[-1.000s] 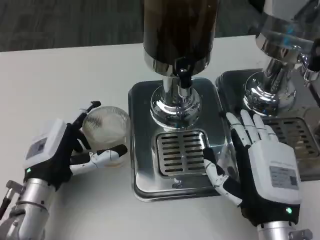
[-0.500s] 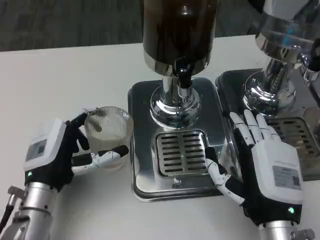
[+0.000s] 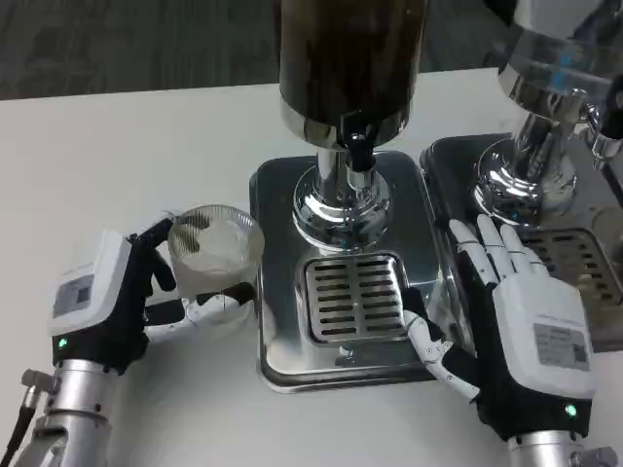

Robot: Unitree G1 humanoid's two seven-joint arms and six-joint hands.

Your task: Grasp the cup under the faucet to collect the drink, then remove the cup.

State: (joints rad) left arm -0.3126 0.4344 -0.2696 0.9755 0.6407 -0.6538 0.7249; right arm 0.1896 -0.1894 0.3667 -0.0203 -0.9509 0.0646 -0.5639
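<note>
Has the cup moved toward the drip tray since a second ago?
Yes. The cup, held by the left hand, has shifted right; its rim now slightly overlaps the left edge of the dispenser base, which it only just reached before.

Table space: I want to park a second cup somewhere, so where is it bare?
The white table is bare at the back left, behind the cup in the left hand. A strip is free in front between the forearms. It is crowded around the two dispenser trays, where the right hand rests.
</note>
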